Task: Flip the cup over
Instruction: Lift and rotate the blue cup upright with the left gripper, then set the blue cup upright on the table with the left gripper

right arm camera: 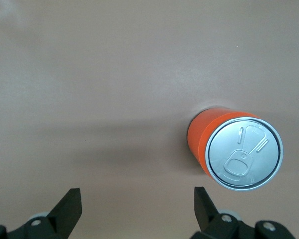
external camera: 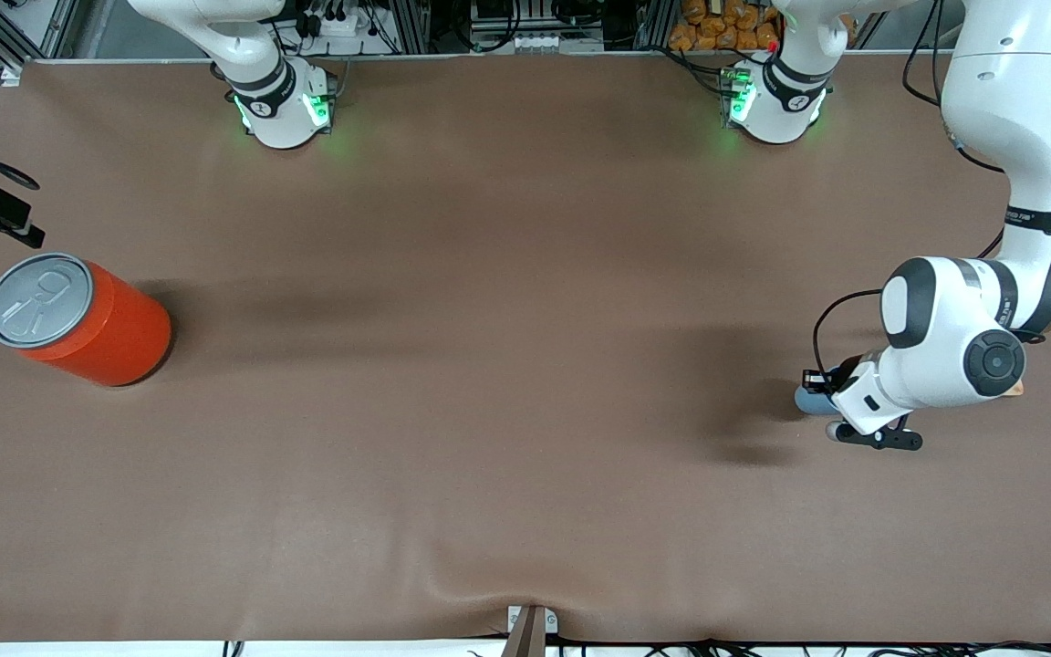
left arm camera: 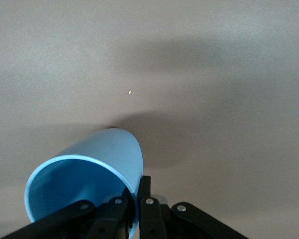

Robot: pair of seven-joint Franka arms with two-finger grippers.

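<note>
While it stood upright: the light-blue cup (left arm camera: 87,186) was at the left arm's end of the bench (external camera: 507,365), its open mouth turned toward the left wrist camera.
Cup in the front view: only a small blue sliver (external camera: 813,400) showed, the rest covered by the left arm's wrist.
Cup's grip: one finger (left arm camera: 117,211) sat inside the rim and the other finger (left arm camera: 148,209) outside it, the wall pinched between them.
Left pincer (left arm camera: 133,208): closed on the cup's rim, low over the bench.
Shadow: a dark patch lay on the bench beside the cup.
Right pincer (right arm camera: 137,206): spread wide with nothing between its fingers, held high above the right arm's end of the bench; that arm waited.
Orange can (external camera: 78,319): stood upright at the right arm's end of the bench, well apart from the cup, its grey pull-tab lid (right arm camera: 244,152) facing up.
Bench surface: plain brown covering.
</note>
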